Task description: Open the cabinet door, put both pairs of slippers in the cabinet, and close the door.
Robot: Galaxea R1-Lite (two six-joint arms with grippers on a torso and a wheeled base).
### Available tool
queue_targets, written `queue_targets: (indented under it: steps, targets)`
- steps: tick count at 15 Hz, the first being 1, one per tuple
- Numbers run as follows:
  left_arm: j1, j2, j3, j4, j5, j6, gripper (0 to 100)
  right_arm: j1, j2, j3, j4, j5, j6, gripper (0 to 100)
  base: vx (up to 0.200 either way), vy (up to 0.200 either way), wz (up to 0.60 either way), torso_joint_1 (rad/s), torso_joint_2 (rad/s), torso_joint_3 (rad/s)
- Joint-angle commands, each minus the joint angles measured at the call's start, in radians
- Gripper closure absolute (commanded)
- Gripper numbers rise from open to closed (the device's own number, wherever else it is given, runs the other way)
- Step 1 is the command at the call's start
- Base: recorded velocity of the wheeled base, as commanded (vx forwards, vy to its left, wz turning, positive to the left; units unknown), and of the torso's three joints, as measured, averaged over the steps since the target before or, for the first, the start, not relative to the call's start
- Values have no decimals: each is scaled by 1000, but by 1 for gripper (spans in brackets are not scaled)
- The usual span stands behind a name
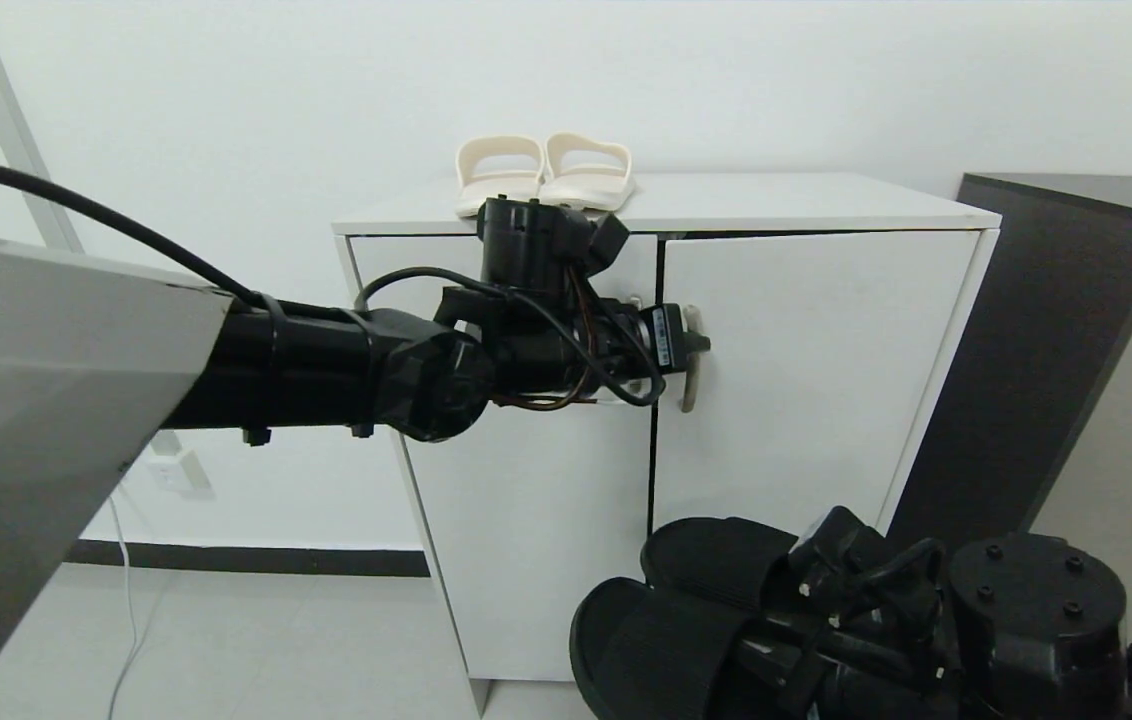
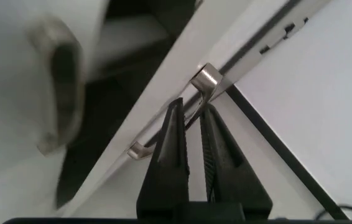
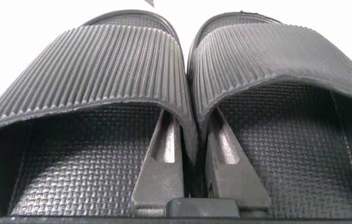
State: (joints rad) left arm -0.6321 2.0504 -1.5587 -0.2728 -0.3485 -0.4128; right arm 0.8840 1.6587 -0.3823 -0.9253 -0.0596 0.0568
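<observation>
Black slippers [image 1: 686, 610], lower right of the head view, are clamped in my right pincer [image 3: 189, 121], one finger inside each so both carry as one. Left pincer [image 1: 694, 345] is closed on the door handle [image 1: 689, 390], mid-frame, placed to pull the door open. Cream slippers [image 1: 546, 175] sit on the cabinet top [image 1: 806, 200], upper centre. Label [image 1: 661, 335] on my left wrist is too small to read

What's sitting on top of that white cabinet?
A pair of cream slippers, side by side near the cabinet top's front edge. The left arm hides their nearest ends.
</observation>
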Motion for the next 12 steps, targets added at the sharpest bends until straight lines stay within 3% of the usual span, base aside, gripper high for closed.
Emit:
queue_targets:
  steps: [1, 8, 10, 12]
  targets:
    - [-14, -88, 81, -9, 3, 2, 100, 4, -7, 3, -1, 1, 0, 100, 0, 0, 0, 0, 0, 0]
    - [-35, -289, 335, -102, 25, 2, 100, 13, -4, 7, -3, 1, 0, 100, 0, 0, 0, 0, 0, 0]
    - [-27, -297, 353, -131, 25, -4, 100, 16, -4, 7, -3, 1, 0, 100, 0, 0, 0, 0, 0, 0]
    - [14, -266, 350, -166, 16, -4, 100, 19, -4, 7, -3, 1, 0, 100, 0, 0, 0, 0, 0, 0]
